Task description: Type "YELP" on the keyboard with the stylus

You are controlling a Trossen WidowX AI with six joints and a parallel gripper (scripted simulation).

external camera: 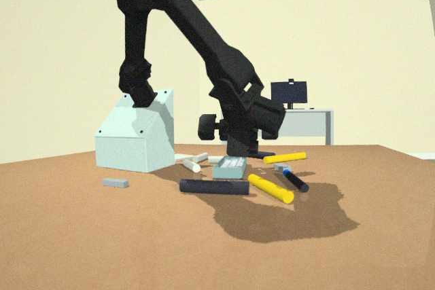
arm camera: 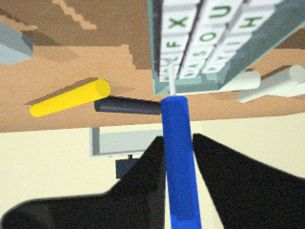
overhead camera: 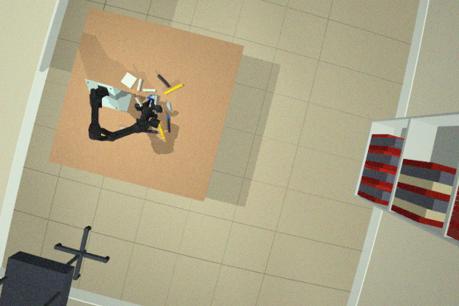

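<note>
Stylus (overhead camera: 149, 98) (arm camera: 177, 157) pinched in the gripper (overhead camera: 151, 100) (arm camera: 177, 140), its thin tip over the keyboard (overhead camera: 155, 99) (external camera: 229, 168) (arm camera: 191, 86).
The jaws are nearly closed, one black finger on each side of the blue barrel, and the pale tip points beyond them to the keys at one end; whether it touches a key I cannot tell. The keyboard lies just past the fingertips, its tray on the desk (overhead camera: 207, 73) (external camera: 140, 230) (arm camera: 52, 64). The black arm (overhead camera: 122, 132) (external camera: 196, 23) rises from its sloped base (overhead camera: 122, 104) (external camera: 119, 153), bends at a high elbow and slants down toward the jaws.
</note>
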